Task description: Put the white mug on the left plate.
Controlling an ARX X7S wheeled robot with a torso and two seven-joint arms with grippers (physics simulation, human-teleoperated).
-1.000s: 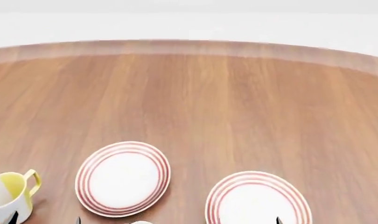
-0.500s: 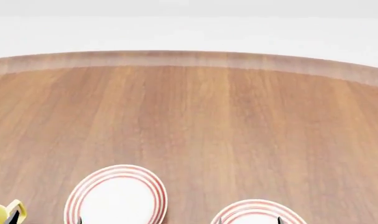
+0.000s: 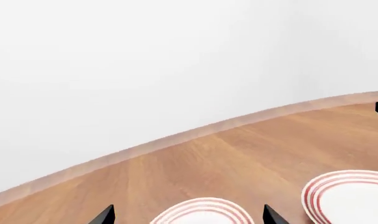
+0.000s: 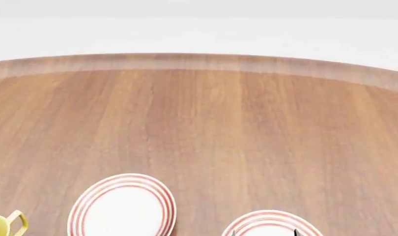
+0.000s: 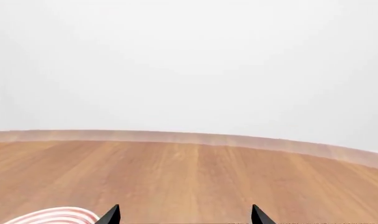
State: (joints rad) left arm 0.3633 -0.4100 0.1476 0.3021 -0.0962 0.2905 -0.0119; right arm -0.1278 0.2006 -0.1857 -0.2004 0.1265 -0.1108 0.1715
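Two ringed plates sit at the near edge of the worktop (image 4: 206, 123); the left plate (image 4: 122, 206) has a yellow mug handle (image 4: 14, 221) just beside it, farther left. The white mug is nowhere in view, so I cannot tell which arm is nearer. The left pincer (image 3: 187, 215) and right pincer (image 5: 184, 214) both show tips well apart, holding nothing.

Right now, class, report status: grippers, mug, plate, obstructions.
Left gripper and right gripper open, empty. White mug not in view. Left plate bare. Nothing blocking it.
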